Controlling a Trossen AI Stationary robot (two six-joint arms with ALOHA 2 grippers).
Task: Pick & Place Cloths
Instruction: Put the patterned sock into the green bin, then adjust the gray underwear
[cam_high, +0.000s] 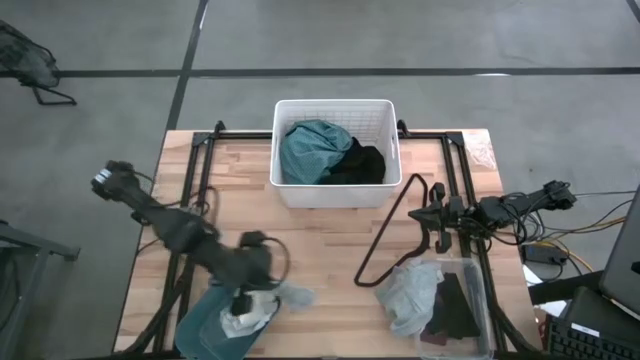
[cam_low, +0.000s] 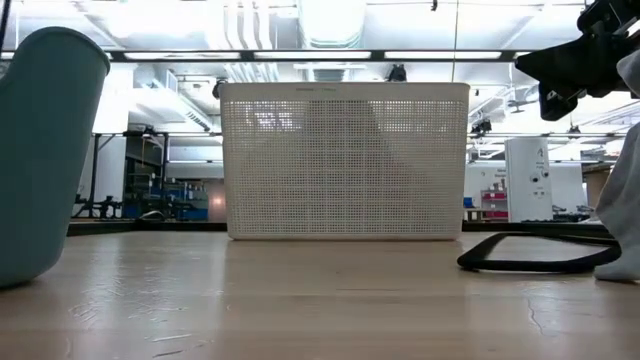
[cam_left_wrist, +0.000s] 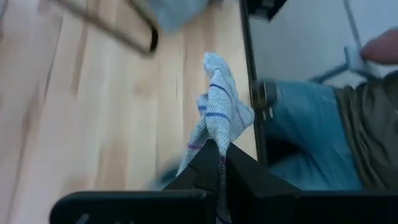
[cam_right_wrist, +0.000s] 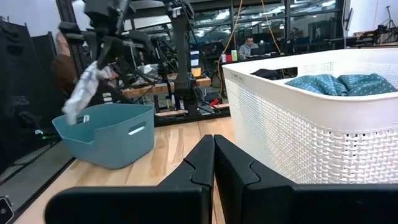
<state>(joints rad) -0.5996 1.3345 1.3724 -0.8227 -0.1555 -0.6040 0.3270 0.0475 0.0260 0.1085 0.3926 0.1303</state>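
My left gripper (cam_high: 243, 300) is at the table's near left, over the teal bin (cam_high: 205, 330), and is shut on a white cloth with thin blue stripes (cam_left_wrist: 217, 106). The right wrist view shows this cloth (cam_right_wrist: 84, 93) hanging below the gripper above the bin (cam_right_wrist: 109, 140). A teal cloth (cam_high: 312, 150) and a black cloth (cam_high: 362, 163) lie in the white slatted basket (cam_high: 335, 192). My right gripper (cam_right_wrist: 213, 146) is shut and empty, right of the table's middle (cam_high: 432, 222). A grey cloth (cam_high: 410, 290) and dark cloths (cam_high: 455, 310) lie in a clear container at the near right. My left gripper pinches a bunched part of the striped cloth (cam_left_wrist: 219, 149) between its two fingers. The fingers come from above, pointing down. The cloth hangs slack below them, lifted off the table, its lower end (cam_right_wrist: 71, 115) about level with the bin's rim.
A black loop of bent bar (cam_high: 385, 235) lies on the table between the basket and the clear container (cam_high: 480, 300); it also shows in the low view (cam_low: 530, 255). Bare wood lies in the table's middle (cam_high: 320, 250). A person sits in the room beyond (cam_right_wrist: 249, 45).
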